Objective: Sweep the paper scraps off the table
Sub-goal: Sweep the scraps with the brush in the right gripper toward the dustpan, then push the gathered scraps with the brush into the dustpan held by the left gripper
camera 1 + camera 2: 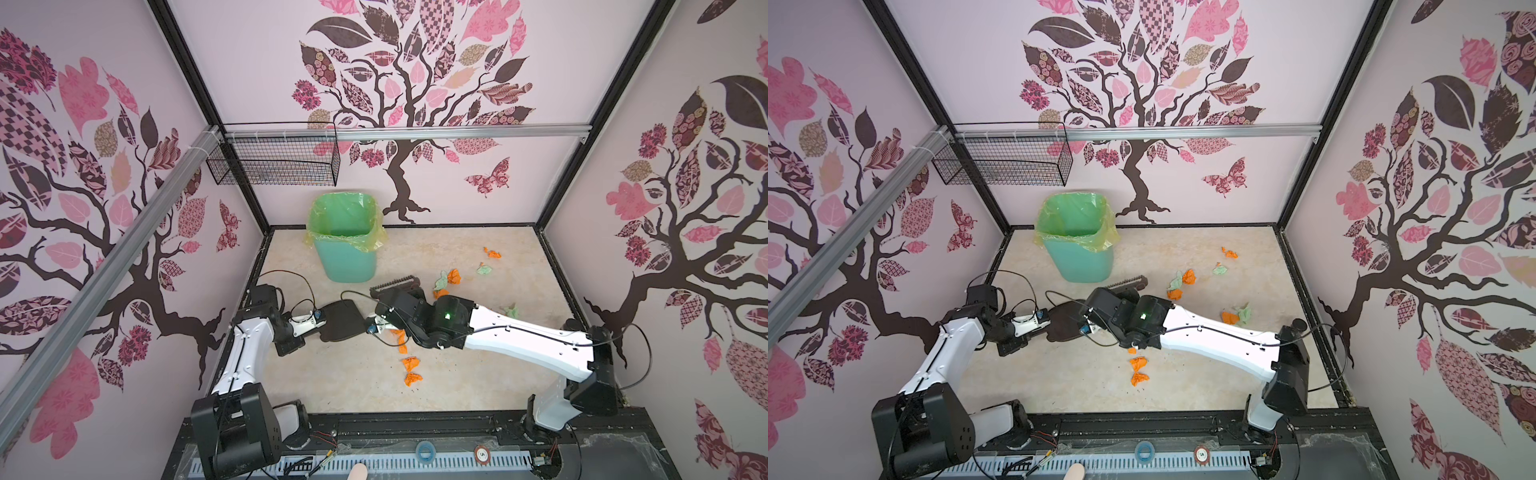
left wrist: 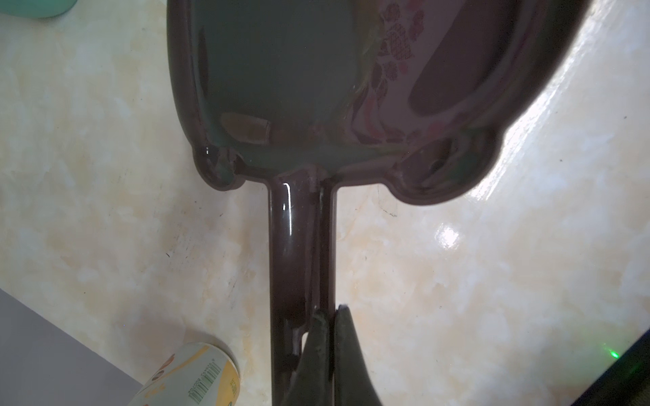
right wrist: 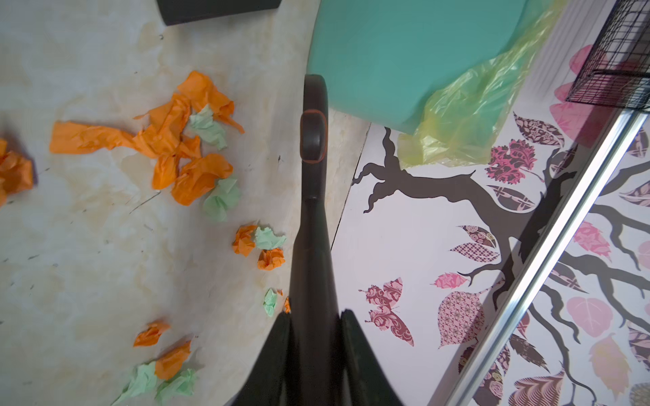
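Orange and mint-green paper scraps [image 1: 449, 278] lie scattered over the right half of the cream marbled table [image 1: 332, 374] in both top views, with more orange wads [image 1: 410, 363] near the middle. The right wrist view shows a larger heap of scraps [image 3: 190, 140] beside the brush. My left gripper [image 2: 330, 311] is shut on the handle of a dark brown dustpan [image 1: 340, 318], which lies flat left of centre. My right gripper [image 3: 314, 316] is shut on a dark brush [image 1: 397, 284], held just in front of the bin.
A mint-green bin [image 1: 345, 249] with a yellow-green liner stands at the back left of the table. A black wire basket [image 1: 274, 164] hangs on the wall above it. A printed cylindrical container [image 2: 190, 376] lies near the dustpan handle. Black frame edges border the table.
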`<state>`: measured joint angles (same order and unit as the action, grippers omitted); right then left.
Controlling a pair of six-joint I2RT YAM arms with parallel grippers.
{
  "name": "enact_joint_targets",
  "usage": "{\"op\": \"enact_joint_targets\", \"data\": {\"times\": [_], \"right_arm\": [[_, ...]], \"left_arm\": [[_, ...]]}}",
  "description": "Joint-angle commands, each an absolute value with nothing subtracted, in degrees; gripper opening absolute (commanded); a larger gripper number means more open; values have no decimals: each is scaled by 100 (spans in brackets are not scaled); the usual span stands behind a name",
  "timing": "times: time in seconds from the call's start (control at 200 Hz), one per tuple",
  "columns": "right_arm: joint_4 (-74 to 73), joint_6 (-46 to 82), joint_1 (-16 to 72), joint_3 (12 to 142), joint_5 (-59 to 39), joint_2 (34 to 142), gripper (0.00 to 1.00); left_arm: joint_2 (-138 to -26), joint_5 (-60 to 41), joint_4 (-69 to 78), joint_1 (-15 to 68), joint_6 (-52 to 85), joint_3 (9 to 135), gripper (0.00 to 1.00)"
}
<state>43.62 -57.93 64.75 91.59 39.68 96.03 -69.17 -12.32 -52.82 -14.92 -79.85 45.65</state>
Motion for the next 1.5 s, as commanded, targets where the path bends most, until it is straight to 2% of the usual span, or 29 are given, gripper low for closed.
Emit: {"op": "enact_joint_targets", "data": {"times": [0.0, 0.3, 0.645, 0.815, 0.975, 1.07, 1.195, 1.381, 1.496], "right_arm": [[3750, -6183, 6052, 9370, 3566, 10112, 0], [3744, -5974, 5912, 9162, 3020, 10535, 0], [4355, -5104, 6577, 7771, 3370, 9488, 0], [4955, -4575, 6846, 7854, 3695, 9093, 0], [4460, -4484, 6847, 8028, 4018, 8818, 0], [4553, -3823, 6771, 8873, 4181, 8996, 0], [6610, -2107, 6288, 11293, 4129, 9876, 0], [8054, -25, 6071, 12783, 3496, 10024, 0], [8489, 837, 6052, 12498, 2927, 9826, 0]], "left_arm": [[-6797, -1345, -5415, -1521, -8100, 4532, 0], [-6765, -1422, -5387, -1516, -8145, 4489, 0], [-6810, -1516, -5379, -1520, -8213, 4538, 0], [-6791, -1513, -5442, -1521, -8291, 4576, 0], [-6587, -1499, -5482, -1520, -8548, 4505, 0], [-6328, -1425, -5342, -1516, -8996, 4268, 0], [-5979, -1390, -5123, -1521, -9555, 4083, 0], [-6121, -1459, -5127, -1485, -10142, 4279, 0], [-6190, -1258, -4993, -1204, -10180, 4306, 0]]}}
